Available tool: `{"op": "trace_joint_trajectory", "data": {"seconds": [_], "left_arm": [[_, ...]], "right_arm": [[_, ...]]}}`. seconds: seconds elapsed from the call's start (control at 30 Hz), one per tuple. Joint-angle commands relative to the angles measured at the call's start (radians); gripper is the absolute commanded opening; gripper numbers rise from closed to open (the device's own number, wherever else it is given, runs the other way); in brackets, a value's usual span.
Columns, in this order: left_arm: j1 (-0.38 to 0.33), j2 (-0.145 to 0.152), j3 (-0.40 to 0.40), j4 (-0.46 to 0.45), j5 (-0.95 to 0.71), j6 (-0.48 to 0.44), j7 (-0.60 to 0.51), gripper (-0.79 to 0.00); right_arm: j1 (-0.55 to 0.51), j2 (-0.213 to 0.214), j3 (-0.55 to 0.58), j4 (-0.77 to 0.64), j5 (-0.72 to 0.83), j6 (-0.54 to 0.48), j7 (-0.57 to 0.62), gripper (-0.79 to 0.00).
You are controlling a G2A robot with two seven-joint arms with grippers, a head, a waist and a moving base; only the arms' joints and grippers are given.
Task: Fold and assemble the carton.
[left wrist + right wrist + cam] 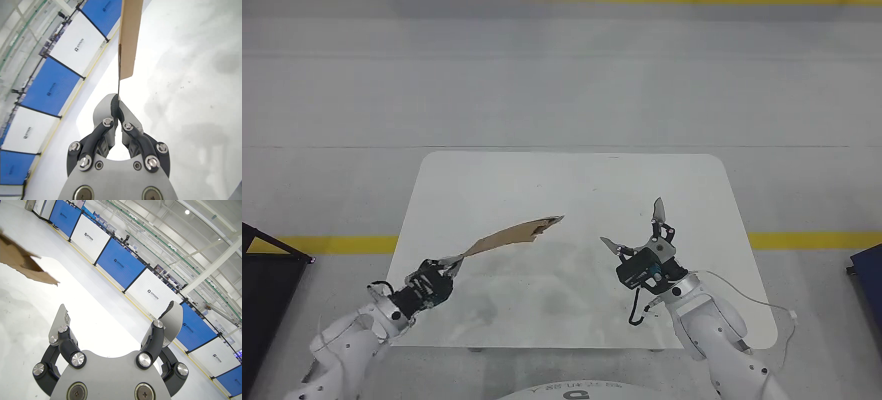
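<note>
**Flat carton pinched in left pincer; right pincer spread wide**

- Table (572,170): white, rounded corners, light scuffs and grey smudges on the top. A yellow floor line (332,243) runs behind it on both sides.
- Left gripper (452,263): sits over the table's near left corner. In its own wrist view the two fingers are pressed together on one thin edge of the carton, with the dark pads meeting on the board.
- Carton (510,236): a flat piece of brown cardboard, not yet formed into a box. It is held at one end only and reaches from the left pincer toward the middle of the table. The sheet is tilted and seen nearly edge-on from the left wrist. The free end is notched and uneven and points toward the right arm. From the right wrist view that end hangs above the table surface rather than lying on it.
- Right gripper (634,226): over the near right part of the table, with its fingers splayed far apart. It faces the carton's free end across a clear gap and does not touch the board.
- Background: blue and white barrier panels (122,266) stand in a row beyond the table.
</note>
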Motion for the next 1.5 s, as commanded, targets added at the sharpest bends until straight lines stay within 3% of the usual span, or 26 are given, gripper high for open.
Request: {"op": "trace_joint_trajectory", "data": {"seconds": [0.0, 0.13, 0.3, 0.4, 0.5, 0.73, 0.87, 1.03, 1.3, 1.37, 1.47], "left_arm": [[-0.084, 0.002, 0.018, 0.022, -0.027, -0.129, -0.017, -0.785], [-0.220, 0.003, 0.061, 0.091, -0.168, -0.351, -0.028, -0.785], [-0.335, -0.001, 0.113, 0.192, -0.328, -0.515, -0.067, -0.785], [-0.375, 0.001, 0.161, 0.228, -0.417, -0.515, -0.113, -0.785], [-0.418, 0.009, 0.219, 0.273, -0.529, -0.515, -0.189, -0.785], [-0.520, 0.031, 0.361, 0.322, -0.798, -0.515, -0.358, -0.785], [-0.557, 0.059, 0.431, 0.303, -0.962, -0.515, -0.419, -0.785], [-0.590, 0.107, 0.489, 0.275, -1.128, -0.515, -0.458, -0.785], [-0.639, 0.166, 0.551, 0.264, -1.202, -0.515, -0.467, -0.785], [-0.653, 0.176, 0.570, 0.265, -1.205, -0.515, -0.457, -0.785], [-0.672, 0.190, 0.604, 0.262, -1.196, -0.515, -0.439, -0.785]], "right_arm": [[0.000, 0.000, 0.000, 0.000, 0.000, 0.000, 0.000, 0.000], [0.000, 0.000, 0.000, 0.000, 0.000, 0.000, 0.000, 0.000], [0.000, 0.000, 0.000, 0.000, 0.000, 0.000, 0.000, 0.000], [0.000, 0.000, 0.000, 0.000, 0.000, 0.000, 0.000, 0.000], [0.042, 0.000, 0.002, 0.010, 0.089, -0.080, -0.036, 0.000], [0.264, 0.006, 0.000, 0.209, 0.417, -0.539, -0.145, 0.000], [0.383, 0.001, -0.043, 0.335, 0.536, -0.692, -0.137, 0.000], [0.482, -0.005, -0.075, 0.430, 0.669, -0.788, -0.084, 0.000], [0.563, -0.008, -0.109, 0.526, 0.808, -0.921, -0.009, 0.000], [0.582, -0.009, -0.127, 0.541, 0.836, -0.971, 0.016, -0.129], [0.617, -0.006, -0.190, 0.560, 0.908, -1.000, 0.061, -0.132]]}}
